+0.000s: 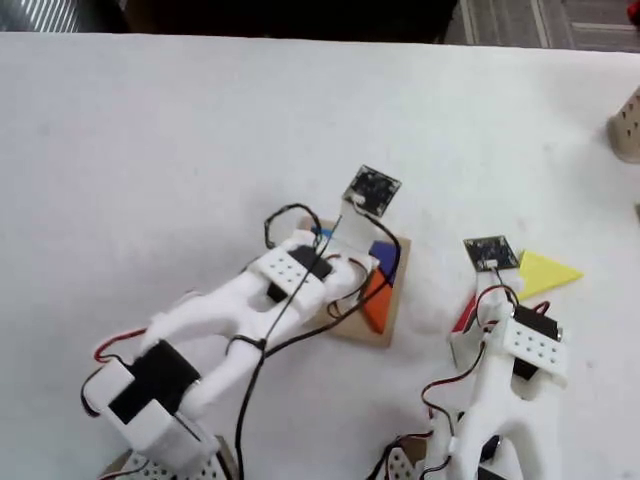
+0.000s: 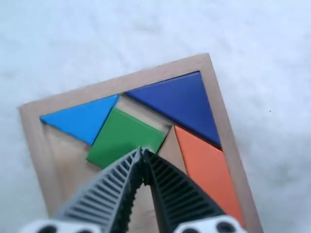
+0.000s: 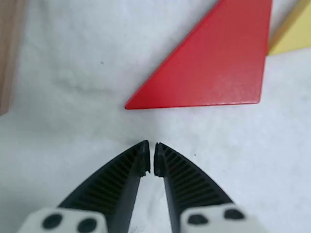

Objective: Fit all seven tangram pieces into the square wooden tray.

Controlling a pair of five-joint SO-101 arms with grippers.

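The square wooden tray [image 2: 221,109] holds a light blue triangle [image 2: 80,119], a green square [image 2: 127,138], a dark blue triangle [image 2: 177,102] and an orange piece [image 2: 206,167]. My left gripper [image 2: 143,153] is shut with nothing in it, its tips over the green square's near corner. In the high view the left arm [image 1: 290,275] covers most of the tray [image 1: 392,325]. A red triangle [image 3: 218,68] lies flat on the table just ahead of my right gripper [image 3: 150,145], which is shut and holds nothing. A yellow triangle [image 1: 545,272] lies beyond the red triangle [image 1: 465,315].
A beige pegged block [image 1: 628,125] stands at the table's right edge. Black and red cables loop over the left arm and the tray. White table stretches wide behind and to the left of the tray.
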